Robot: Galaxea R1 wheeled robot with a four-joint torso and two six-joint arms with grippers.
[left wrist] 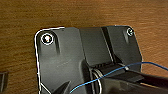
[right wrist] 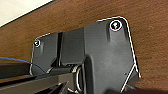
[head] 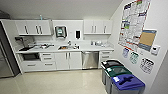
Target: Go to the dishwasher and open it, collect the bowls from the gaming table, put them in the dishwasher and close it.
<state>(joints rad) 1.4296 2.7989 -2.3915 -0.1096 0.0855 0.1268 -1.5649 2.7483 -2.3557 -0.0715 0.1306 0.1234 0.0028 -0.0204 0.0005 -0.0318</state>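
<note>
Ahead of you, the grey steel-fronted dishwasher [head: 90,60] sits closed under the white countertop [head: 95,48], right of the sink [head: 65,47]. Three lidded bins [head: 122,78] line the right wall. You cannot tell either claw's state; wood-brown surface [left wrist: 82,13] lies behind both wrists.

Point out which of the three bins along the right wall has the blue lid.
The blue-lidded bin is nearest the camera. The green-lidded bin stands behind it, and the black-lidded bin comes last, closest to the counter.

Floor [head: 57,82]: wide and bare in front of the dishwasher [head: 90,60].
Bins [head: 120,77]: three are lined up along the right wall, near the dishwasher.
Fridge [head: 6,55]: the left side is blocked by it.
</note>
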